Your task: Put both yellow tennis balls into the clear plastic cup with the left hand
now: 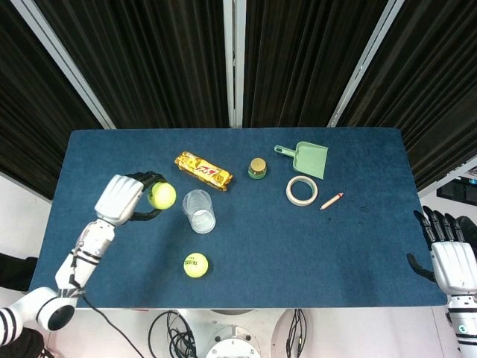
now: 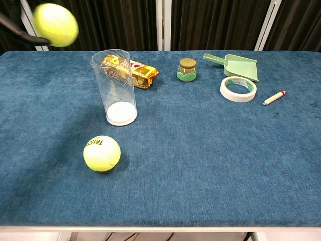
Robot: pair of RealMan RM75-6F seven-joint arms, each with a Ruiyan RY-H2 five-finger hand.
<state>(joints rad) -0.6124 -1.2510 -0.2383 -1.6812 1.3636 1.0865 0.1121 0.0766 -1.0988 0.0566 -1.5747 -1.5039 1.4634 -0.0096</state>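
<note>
My left hand (image 1: pixel 125 199) holds one yellow tennis ball (image 1: pixel 162 195) in the air, just left of the clear plastic cup (image 1: pixel 199 211). In the chest view that ball (image 2: pixel 55 24) hangs high at the upper left, above and left of the cup (image 2: pixel 115 86), with only dark fingertips (image 2: pixel 20 33) showing beside it. The second yellow tennis ball (image 1: pixel 195 265) lies on the blue table in front of the cup, also visible in the chest view (image 2: pixel 102 153). The cup stands upright with nothing in it. My right hand (image 1: pixel 451 253) rests off the table's right edge, fingers apart, holding nothing.
Behind the cup lies a gold snack bar (image 1: pixel 203 171). A small green jar (image 1: pixel 257 168), a green dustpan (image 1: pixel 305 159), a tape roll (image 1: pixel 301 191) and a red-tipped pencil (image 1: pixel 332 200) sit at the back right of the table (image 1: pixel 298 261).
</note>
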